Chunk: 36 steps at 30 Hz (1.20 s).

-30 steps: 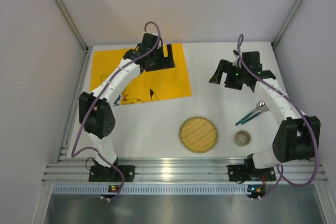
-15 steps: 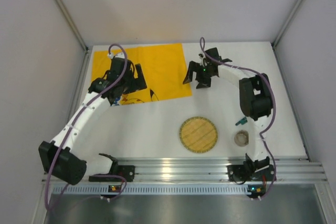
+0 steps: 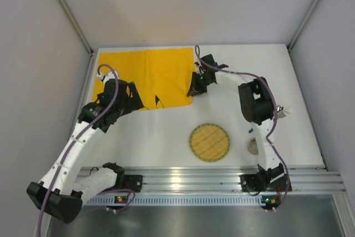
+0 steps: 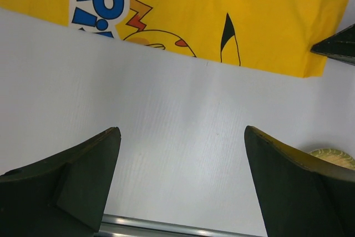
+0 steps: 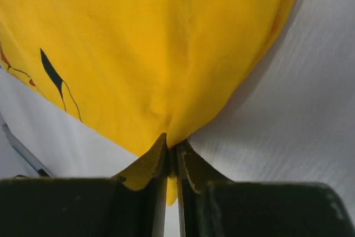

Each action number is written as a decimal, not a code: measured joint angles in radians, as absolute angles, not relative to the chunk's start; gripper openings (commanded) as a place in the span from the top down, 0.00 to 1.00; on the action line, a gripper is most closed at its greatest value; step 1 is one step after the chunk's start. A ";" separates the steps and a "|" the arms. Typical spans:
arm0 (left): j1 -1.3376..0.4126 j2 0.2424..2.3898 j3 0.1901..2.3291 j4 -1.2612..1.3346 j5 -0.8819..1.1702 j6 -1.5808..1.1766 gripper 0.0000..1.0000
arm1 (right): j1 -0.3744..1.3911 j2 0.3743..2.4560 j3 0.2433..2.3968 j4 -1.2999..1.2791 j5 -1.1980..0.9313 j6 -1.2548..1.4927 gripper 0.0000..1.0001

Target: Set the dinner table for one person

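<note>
Right gripper (image 5: 171,147): pinches a fold of the yellow cloth mat (image 5: 138,43), jaws drawn almost together with only the thin cloth between them. Grips at the mat's right edge, just by its near corner. Ahead of the fingertips, bunches the cloth into a soft ridge that fans out wide and away. To the right of the fingers and low on their left, shows bare white dinner table (image 5: 299,109).

From above, right gripper (image 3: 195,88): sits at the right edge of the mat (image 3: 150,76), wrist reaching in from the right. Behind it, toward the arm bases, lies a round woven disc (image 3: 209,142) flat on the table (image 3: 266,65). Beyond the disc, half hidden by the arm's own links, lie a small round cup (image 3: 254,146) and a metal utensil tip (image 3: 283,111); cannot tell what kind.

Left gripper (image 4: 182,132): stands with jaws spread as wide as they go, holding nothing, over plain tabletop (image 4: 55,81). Faces the mat's near edge (image 4: 222,4) just ahead, with blue lettering and a black-outlined drawing on it. Off to its right, catches the disc's rim (image 4: 333,156); further ahead on that side, the dark tip of the right gripper (image 4: 338,45). From above, left gripper (image 3: 133,95): overlaps the mat's near left part.
</note>
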State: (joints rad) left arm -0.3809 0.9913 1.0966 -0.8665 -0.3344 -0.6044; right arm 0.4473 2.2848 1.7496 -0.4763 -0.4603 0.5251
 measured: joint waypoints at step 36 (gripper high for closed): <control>-0.381 1.406 1.074 -0.630 -0.145 -0.543 0.03 | 0.131 1.649 1.118 -0.764 -0.101 0.376 0.00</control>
